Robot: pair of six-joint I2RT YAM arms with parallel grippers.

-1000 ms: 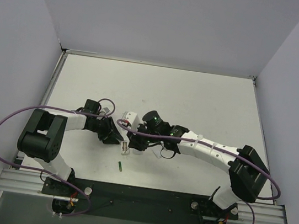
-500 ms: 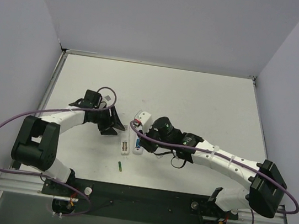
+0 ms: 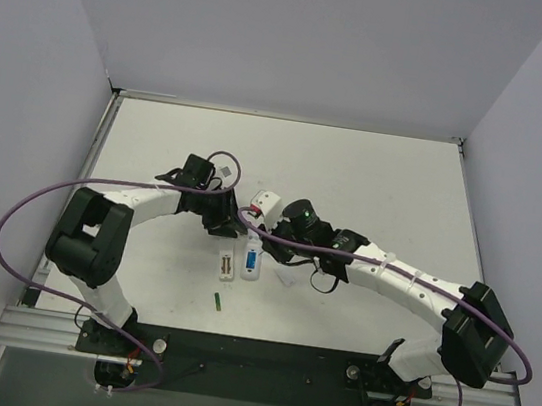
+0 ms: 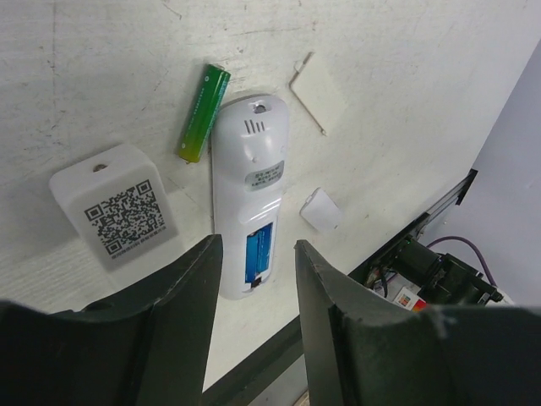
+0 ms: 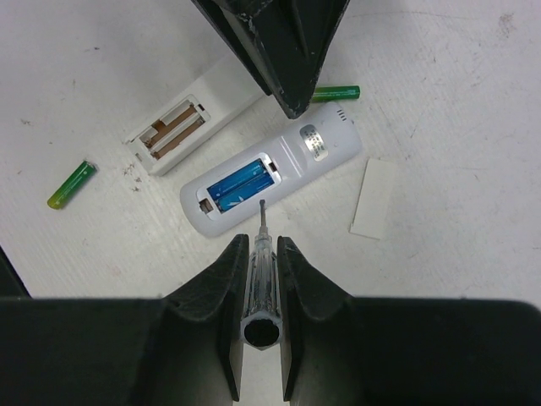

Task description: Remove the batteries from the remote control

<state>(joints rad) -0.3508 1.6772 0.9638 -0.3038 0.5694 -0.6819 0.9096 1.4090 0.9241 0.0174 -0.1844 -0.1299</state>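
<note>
A white remote control [image 5: 292, 156] lies back-up on the table with its compartment open and two blue batteries [image 5: 241, 184] inside. My right gripper [image 5: 262, 245] is shut on a clear-handled screwdriver [image 5: 260, 254], whose tip hangs just short of that compartment. My left gripper [image 4: 256, 245] hovers open above the same remote [image 4: 249, 178], nothing between its fingers. A second remote [image 5: 190, 125] lies beside it with an empty brown compartment. One green battery [image 5: 71, 186] lies loose on the table, another green one [image 4: 203, 112] beside the remote's head. From above, the two remotes [image 3: 252, 259] lie between both grippers.
A flat white battery cover [image 5: 374, 199] lies right of the remote, and a small white piece [image 4: 321, 210] beside it. A white block with a QR code [image 4: 114, 203] sits close to the left. The dark rail [image 3: 249, 357] runs along the near edge.
My left gripper has swung away to the left and come back right over the remotes. The right gripper, still holding the screwdriver, has drawn back slightly, uncovering the remote with the blue cells.
</note>
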